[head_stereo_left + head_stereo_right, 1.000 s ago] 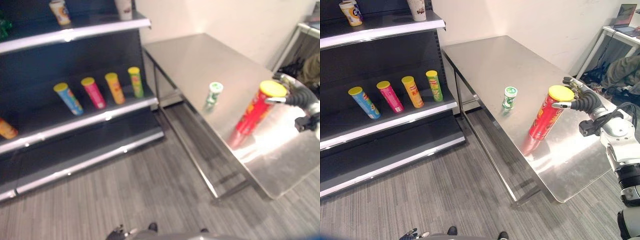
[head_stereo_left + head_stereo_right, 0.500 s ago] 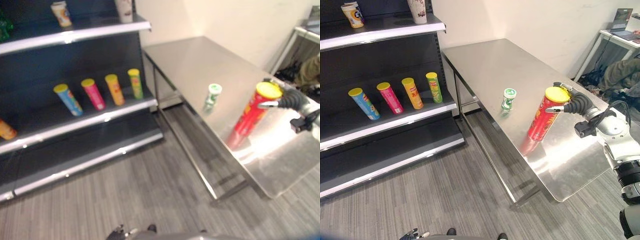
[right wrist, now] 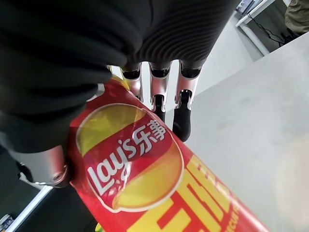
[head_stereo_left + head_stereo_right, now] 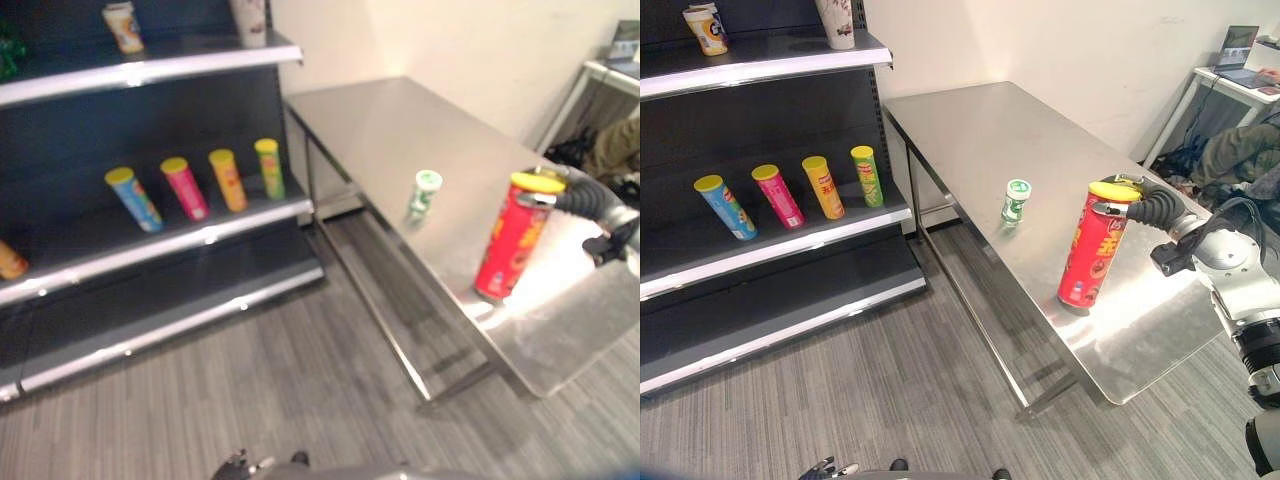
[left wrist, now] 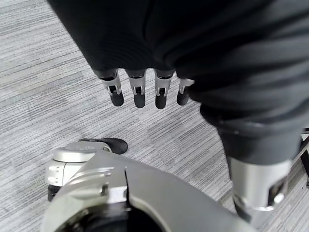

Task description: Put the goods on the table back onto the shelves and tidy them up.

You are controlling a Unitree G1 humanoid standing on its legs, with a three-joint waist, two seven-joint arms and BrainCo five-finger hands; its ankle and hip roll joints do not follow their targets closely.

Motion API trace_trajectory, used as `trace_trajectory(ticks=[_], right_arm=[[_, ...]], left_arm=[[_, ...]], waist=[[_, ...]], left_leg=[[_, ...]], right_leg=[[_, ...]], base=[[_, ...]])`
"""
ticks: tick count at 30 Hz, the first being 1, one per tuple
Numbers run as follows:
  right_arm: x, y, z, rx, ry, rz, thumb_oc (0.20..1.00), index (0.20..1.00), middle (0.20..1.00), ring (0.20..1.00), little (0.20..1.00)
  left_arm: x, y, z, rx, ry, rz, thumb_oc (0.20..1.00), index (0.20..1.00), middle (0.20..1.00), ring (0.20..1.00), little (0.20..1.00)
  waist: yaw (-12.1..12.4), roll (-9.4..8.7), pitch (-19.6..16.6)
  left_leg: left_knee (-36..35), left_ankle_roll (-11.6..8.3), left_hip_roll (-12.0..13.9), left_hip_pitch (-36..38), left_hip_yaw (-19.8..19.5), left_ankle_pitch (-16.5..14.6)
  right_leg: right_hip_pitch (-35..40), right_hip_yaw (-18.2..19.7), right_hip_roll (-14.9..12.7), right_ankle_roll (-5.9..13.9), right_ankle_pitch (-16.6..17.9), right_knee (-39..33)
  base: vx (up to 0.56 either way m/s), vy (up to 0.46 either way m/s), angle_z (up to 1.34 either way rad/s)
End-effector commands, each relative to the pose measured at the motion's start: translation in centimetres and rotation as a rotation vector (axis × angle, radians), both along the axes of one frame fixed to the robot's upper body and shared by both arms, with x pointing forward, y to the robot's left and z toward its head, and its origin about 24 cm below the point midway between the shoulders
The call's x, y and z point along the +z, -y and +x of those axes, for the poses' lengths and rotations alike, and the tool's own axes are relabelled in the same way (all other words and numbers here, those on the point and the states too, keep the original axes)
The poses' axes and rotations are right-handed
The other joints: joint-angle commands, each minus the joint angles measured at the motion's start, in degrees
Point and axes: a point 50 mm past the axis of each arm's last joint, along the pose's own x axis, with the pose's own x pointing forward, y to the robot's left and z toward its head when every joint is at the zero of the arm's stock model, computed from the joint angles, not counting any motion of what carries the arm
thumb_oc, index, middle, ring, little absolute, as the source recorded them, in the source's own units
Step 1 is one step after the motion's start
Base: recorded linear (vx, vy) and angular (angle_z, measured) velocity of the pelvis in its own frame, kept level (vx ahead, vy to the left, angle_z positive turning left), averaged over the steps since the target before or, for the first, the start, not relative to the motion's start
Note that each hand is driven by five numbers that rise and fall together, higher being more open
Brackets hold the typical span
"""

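Crisp tube [image 4: 1095, 245], tall, red with a yellow lid, upright near the steel table's [image 4: 980, 120] near edge.
Right hand [image 4: 1150, 205] apparently curls round its top; grip lower, keep it vertical. Small green-capped bottle [image 4: 1016, 201] stands left; dark shelves [image 4: 770, 235] far left hold five tubes.

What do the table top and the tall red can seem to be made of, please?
Table: looks like brushed stainless steel, grey with soft reflections. Red can, held by the right hand: probably glossy printed cardboard with a yellow plastic lid; the material is not certain.
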Motion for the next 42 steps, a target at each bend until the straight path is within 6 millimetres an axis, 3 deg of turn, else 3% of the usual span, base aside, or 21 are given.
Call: trace_trajectory(ticks=[1, 10, 15, 18, 21, 22, 24, 26, 28, 30, 31, 32, 33, 36, 37, 38, 39, 40, 41, 42], right_arm=[[5.6, -0.9, -0.7, 0.041, 0.252, -0.045, 0.2, 0.2, 0.2, 0.2, 0.2], [9.2, -4.5, -3.6, 0.215, 0.54, 0.106, 0.2, 0.2, 0.2, 0.2, 0.2], [10.0, -5.4, -4.7, 0.255, 0.634, 0.143, 0.2, 0.2, 0.2, 0.2, 0.2], [10.5, -6.8, -5.2, 0.299, 0.703, 0.147, 0.2, 0.2, 0.2, 0.2, 0.2], [10.8, -7.6, -5.7, 0.329, 0.734, 0.148, 0.2, 0.2, 0.2, 0.2, 0.2], [10.7, -7.7, -6.0, 0.331, 0.74, 0.143, 0.2, 0.2, 0.2, 0.2, 0.2], [10.6, -7.7, -6.0, 0.329, 0.739, 0.143, 0.2, 0.2, 0.2, 0.2, 0.2], [10.1, -7.4, -6.4, 0.312, 0.733, 0.131, 0.2, 0.2, 0.2, 0.2, 0.2], [9.7, -6.8, -6.7, 0.279, 0.723, 0.118, 0.2, 0.2, 0.2, 0.2, 0.2], [8.6, -6.0, -6.9, 0.205, 0.713, 0.105, 0.2, 0.2, 0.2, 0.2, 0.2], [8.4, -6.1, -6.9, 0.198, 0.709, 0.086, 0.2, 0.2, 0.2, 0.2, 0.2], [8.4, -6.4, -6.9, 0.205, 0.713, 0.074, 0.2, 0.2, 0.2, 0.2, 0.2], [8.4, -6.7, -6.8, 0.211, 0.722, 0.071, 0.2, 0.2, 0.2, 0.2, 0.2], [8.4, -6.8, -6.8, 0.206, 0.729, 0.065, 0.2, 0.2, 0.2, 0.2, 0.2], [8.3, -6.8, -7.0, 0.212, 0.718, 0.061, 0.2, 0.2, 0.2, 0.2, 0.2], [8.3, -6.7, -6.9, 0.211, 0.709, 0.057, 0.2, 0.2, 0.2, 0.2, 0.2], [8.3, -6.7, -6.9, 0.211, 0.709, 0.057, 0.2, 0.2, 0.2, 0.2, 0.2], [8.3, -6.9, -6.7, 0.225, 0.7, 0.068, 0.2, 0.2, 0.2, 0.2, 0.2], [8.1, -7.1, -6.6, 0.233, 0.687, 0.064, 0.2, 0.2, 0.2, 0.2, 0.2], [8.1, -7.1, -6.6, 0.234, 0.688, 0.064, 0.2, 0.2, 0.2, 0.2, 0.2]], left_arm=[[0.7, -1.6, 1.6, 0.029, 0.062, 0.048, 1.0, 1.0, 1.0, 1.0, 1.0], [0.9, -2.2, 1.3, 0.117, 0.084, 0.051, 1.0, 1.0, 1.0, 1.0, 1.0], [1.0, -2.3, 1.7, 0.165, 0.103, 0.053, 1.0, 1.0, 1.0, 1.0, 1.0], [0.8, -2.0, 1.6, 0.197, 0.107, 0.048, 1.0, 1.0, 1.0, 1.0, 1.0], [0.9, -2.1, 1.9, 0.214, 0.12, 0.06, 1.0, 1.0, 1.0, 1.0, 1.0], [1.0, -2.3, 2.0, 0.212, 0.126, 0.066, 1.0, 1.0, 1.0, 1.0, 1.0], [1.0, -2.3, 2.0, 0.211, 0.125, 0.067, 1.0, 1.0, 1.0, 1.0, 1.0], [1.2, -2.6, 2.2, 0.19, 0.129, 0.077, 1.0, 1.0, 1.0, 1.0, 1.0], [1.2, -2.7, 2.2, 0.174, 0.125, 0.076, 1.0, 1.0, 1.0, 1.0, 1.0], [1.4, -3.0, 3.1, 0.088, 0.12, 0.095, 1.0, 1.0, 1.0, 1.0, 1.0], [1.6, -3.2, 3.5, 0.061, 0.13, 0.105, 1.0, 1.0, 1.0, 1.0, 1.0], [1.9, -3.5, 4.0, 0.049, 0.141, 0.114, 1.0, 1.0, 1.0, 1.0, 1.0], [2.2, -4.0, 4.2, 0.04, 0.151, 0.128, 1.0, 1.0, 1.0, 1.0, 1.0], [2.6, -4.7, 4.7, 0.016, 0.163, 0.146, 1.0, 1.0, 1.0, 1.0, 1.0], [2.8, -5.1, 4.9, 0.014, 0.166, 0.15, 1.0, 1.0, 1.0, 1.0, 1.0], [2.9, -5.2, 4.9, 0.019, 0.167, 0.148, 1.0, 1.0, 1.0, 1.0, 1.0], [2.9, -5.2, 4.9, 0.02, 0.167, 0.148, 1.0, 1.0, 1.0, 1.0, 1.0], [2.7, -5.0, 4.7, 0.026, 0.152, 0.141, 1.0, 1.0, 1.0, 1.0, 1.0], [2.5, -4.9, 4.5, 0.027, 0.144, 0.133, 1.0, 1.0, 1.0, 1.0, 1.0], [2.5, -4.8, 4.6, 0.028, 0.145, 0.132, 1.0, 1.0, 1.0, 1.0, 1.0]], waist=[[1.6, -0.97, -1.8], [1.9, 0.35, -0.6], [2.1, 0.29, 0.9], [2.0, 0.14, 1.2], [1.3, 0.2, 1.1], [1.0, 0.95, 0.5], [1.0, 0.99, 0.4], [0.9, 1.94, -0.7], [0.8, 2.04, -1.3], [0.9, 1.5, -1.8], [0.9, 1.04, -1.5], [1.0, 0.91, -1.4], [1.2, 1.2, -1.1], [0.7, 1.51, -0.8], [-0.5, 1.61, -0.3], [-0.8, 1.67, -0.1], [-0.7, 1.69, -0.2], [-1.1, 1.09, 0.6], [-1.4, 0.76, 1.1], [-1.5, 0.75, 1.0]], left_leg=[[0.0, -4.04, 2.1, -0.3, 3.1, -2.6], [0.0, -4.98, 3.6, -0.9, 2.5, -1.0], [3.6, -5.65, 3.8, -4.6, 1.9, -0.7], [3.8, -6.42, 7.2, -5.1, 4.0, 0.3], [3.2, -6.84, 12.3, -4.2, 6.7, 2.2], [2.6, -7.64, 14.5, -3.9, 7.0, 3.8], [2.5, -7.68, 14.6, -3.9, 6.9, 3.9], [3.1, -8.09, 15.3, -4.2, 6.3, 3.9], [3.4, -7.75, 14.7, -4.3, 6.8, 2.7], [1.8, -6.41, 10.1, -3.3, 7.6, -0.9], [0.9, -5.18, 7.5, -2.9, 7.8, -1.8], [0.4, -4.22, 5.8, -2.9, 8.2, -2.1], [0.0, -3.52, 4.5, -2.5, 9.2, -2.9], [0.0, -2.41, 2.8, -2.4, 9.0, -3.7], [0.0, -1.41, 1.4, -2.3, 7.1, -3.3], [0.0, -1.15, 1.0, -2.0, 6.4, -3.3], [0.0, -1.16, 1.0, -2.1, 6.4, -3.2], [0.0, -0.49, -0.5, -1.8, 5.1, -3.0], [0.0, -0.18, -1.4, -1.4, 4.3, -3.3], [0.0, -0.16, -1.5, -1.6, 4.3, -3.1]], right_leg=[[1.4, 2.7, 0.3, 0.99, -3.2, 0.6], [0.9, 3.1, 1.9, -0.06, -4.3, 0.1], [0.8, 1.5, 1.5, -0.43, -4.7, 0.1], [0.8, -0.1, 0.1, 0.0, -4.2, 0.1], [-0.2, -1.3, -2.1, 1.08, -3.4, 0.5], [-0.5, -1.9, -3.3, 1.84, -3.2, 1.0], [-0.5, -2.0, -3.3, 1.82, -3.3, 1.0], [-0.4, -3.0, -6.0, 2.94, -2.7, 2.3], [-0.1, -3.7, -7.7, 3.64, -2.1, 2.8], [-0.9, -4.5, -14.0, 5.74, 4.0, 6.1], [-2.3, -4.3, -17.2, 6.79, 9.1, 8.0], [-3.3, -5.1, -19.2, 6.54, 11.0, 8.9], [-4.2, -6.2, -20.5, 6.02, 10.7, 10.5], [-5.9, -4.7, -18.9, 4.21, 7.3, 13.9], [-7.9, 0.8, -11.5, 1.93, 1.6, 15.0], [-8.5, 3.1, -8.1, 1.2, -1.1, 14.8], [-8.7, 3.1, -8.0, 1.11, -1.0, 14.8], [-9.9, 5.7, -1.7, -0.34, -3.0, 13.1], [-11.1, 7.2, 1.1, -0.49, -3.1, 12.2], [-11.2, 7.2, 1.1, -0.51, -2.9, 12.1]], base=[[0.01, -0.04, 0.0], [-0.01, -0.082, 0.0], [-0.08, 0.009, 0.16], [-0.05, 0.153, 0.39], [-0.05, 0.299, 0.49], [-0.02, 0.324, 0.26], [0.01, 0.241, 0.34], [0.05, 0.491, 0.49], [0.04, 0.41, 0.51], [0.02, 0.593, 0.57], [-0.04, 0.523, 0.83], [-0.06, 0.522, 0.72], [-0.04, 0.512, 0.5], [0.04, 0.354, 0.18], [0.12, 0.267, 0.43], [0.11, 0.268, 0.47], [0.09, 0.148, 0.46], [0.08, 0.135, 0.5], [0.08, 0.138, 0.48], [0.05, 0.085, 0.3]])
